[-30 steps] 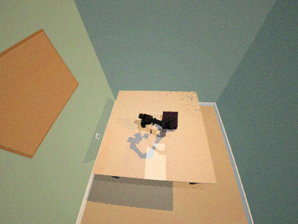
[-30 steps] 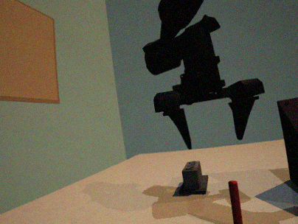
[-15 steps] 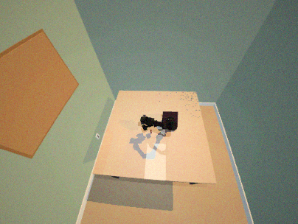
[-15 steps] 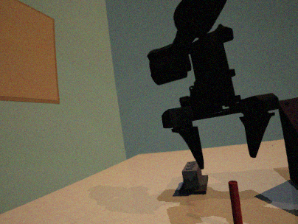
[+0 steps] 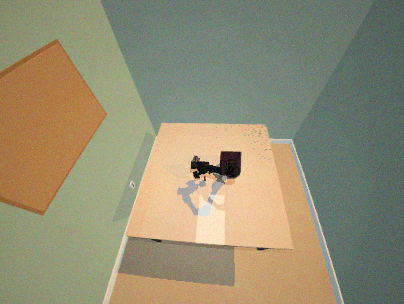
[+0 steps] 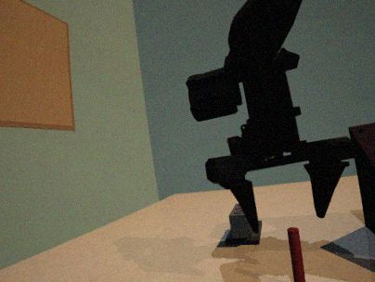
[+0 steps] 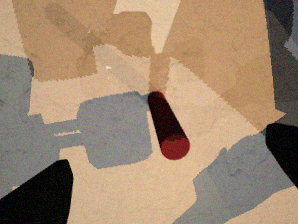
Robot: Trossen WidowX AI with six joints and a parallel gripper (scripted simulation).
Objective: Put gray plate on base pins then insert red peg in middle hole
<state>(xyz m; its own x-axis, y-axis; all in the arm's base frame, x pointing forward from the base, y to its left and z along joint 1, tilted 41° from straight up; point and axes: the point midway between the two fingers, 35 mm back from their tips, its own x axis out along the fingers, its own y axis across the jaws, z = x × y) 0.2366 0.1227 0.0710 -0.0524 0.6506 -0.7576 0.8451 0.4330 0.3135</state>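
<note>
From the top I see only my gripper (image 5: 204,173) near the tiny red peg (image 5: 205,177). In the exterior view the gray plate (image 6: 240,223) seems seated on its base (image 6: 232,241), behind one finger. In the wrist view the peg stands between my wide, empty jaws, so grasping and inserting remain.

Red peg (image 7: 168,127) on a pale tan counter (image 5: 165,215) — black pincer (image 6: 284,216), gray plate (image 6: 241,224), orange wall panel (image 5: 42,125).
</note>
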